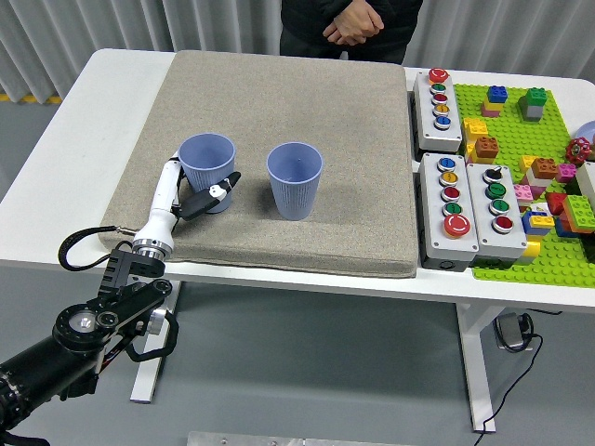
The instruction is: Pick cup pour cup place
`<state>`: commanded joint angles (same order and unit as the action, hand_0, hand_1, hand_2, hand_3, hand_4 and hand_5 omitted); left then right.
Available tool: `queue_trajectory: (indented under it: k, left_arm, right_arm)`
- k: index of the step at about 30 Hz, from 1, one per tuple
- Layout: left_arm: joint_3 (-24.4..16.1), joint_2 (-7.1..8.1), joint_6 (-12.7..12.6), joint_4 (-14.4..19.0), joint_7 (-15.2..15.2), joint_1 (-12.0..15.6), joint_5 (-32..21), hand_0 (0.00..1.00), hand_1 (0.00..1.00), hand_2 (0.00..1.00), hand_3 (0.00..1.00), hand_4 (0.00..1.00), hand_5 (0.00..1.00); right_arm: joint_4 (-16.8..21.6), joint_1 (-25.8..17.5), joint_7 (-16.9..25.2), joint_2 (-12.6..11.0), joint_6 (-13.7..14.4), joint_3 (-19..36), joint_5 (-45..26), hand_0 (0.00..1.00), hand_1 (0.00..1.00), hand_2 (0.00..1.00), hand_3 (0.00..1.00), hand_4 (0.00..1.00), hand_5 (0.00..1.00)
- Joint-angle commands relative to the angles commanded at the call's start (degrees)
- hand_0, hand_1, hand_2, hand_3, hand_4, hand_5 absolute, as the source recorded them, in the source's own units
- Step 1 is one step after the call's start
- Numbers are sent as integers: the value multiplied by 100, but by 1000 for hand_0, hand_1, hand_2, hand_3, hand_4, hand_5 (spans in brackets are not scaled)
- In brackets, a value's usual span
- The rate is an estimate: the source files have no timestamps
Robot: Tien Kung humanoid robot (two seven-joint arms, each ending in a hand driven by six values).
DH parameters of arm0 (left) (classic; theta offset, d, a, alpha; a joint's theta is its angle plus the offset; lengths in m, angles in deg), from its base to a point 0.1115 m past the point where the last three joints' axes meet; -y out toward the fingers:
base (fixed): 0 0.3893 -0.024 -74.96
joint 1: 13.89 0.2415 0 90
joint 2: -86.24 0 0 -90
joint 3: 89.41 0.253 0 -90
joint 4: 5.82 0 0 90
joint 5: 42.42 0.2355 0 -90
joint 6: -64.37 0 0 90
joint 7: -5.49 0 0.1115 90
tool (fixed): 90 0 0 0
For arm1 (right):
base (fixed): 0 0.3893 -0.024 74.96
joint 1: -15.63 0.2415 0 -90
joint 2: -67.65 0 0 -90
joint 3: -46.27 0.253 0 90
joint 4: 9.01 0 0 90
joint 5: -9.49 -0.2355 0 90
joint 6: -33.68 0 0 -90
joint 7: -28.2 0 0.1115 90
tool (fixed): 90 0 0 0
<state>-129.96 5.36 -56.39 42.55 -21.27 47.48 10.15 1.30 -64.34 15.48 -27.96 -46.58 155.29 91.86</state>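
Two blue ribbed cups stand upright on the grey mat (353, 130). The left cup (206, 163) sits at the mat's left side, the right cup (295, 179) near its middle. My left hand (191, 195) reaches up from the lower left and wraps the left cup's lower part: white fingers (167, 186) lie along its left side and the dark thumb crosses its front. The cup stays on the mat. What the cups hold is not visible. The right arm is out of view.
Three grey button boxes (453, 209) lie right of the mat. A green baseplate (521, 177) with several coloured bricks fills the far right. A person in dark clothes stands at the far edge with clasped hands (351, 26).
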Motion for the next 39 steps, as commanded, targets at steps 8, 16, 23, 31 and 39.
queue_trajectory:
  k: [8,16,23,31,39]
  left_arm:
    - [-123,31,30,92,49,143,193,761,789,960,971,955,485]
    - [-238,77,114,223,147,278,385,775,799,979,998,961,490]
    - [-500,127,350,450,346,504,638,788,820,998,998,977,506]
    - [-889,304,524,1008,513,981,1108,836,866,998,998,998,546]
    - [-1260,453,513,1491,558,1326,1364,836,867,998,998,998,554]
  right_arm:
    - [0,1,-1,3,4,9,2,694,615,589,591,2,244]
    - [0,-19,-4,5,3,4,6,693,615,589,590,2,244]
    - [0,-45,-5,5,-4,7,29,694,615,589,590,2,241]
    - [0,-68,-1,8,-8,30,55,694,615,589,590,2,244]
    - [0,-65,1,4,-12,23,35,693,615,589,590,2,244]
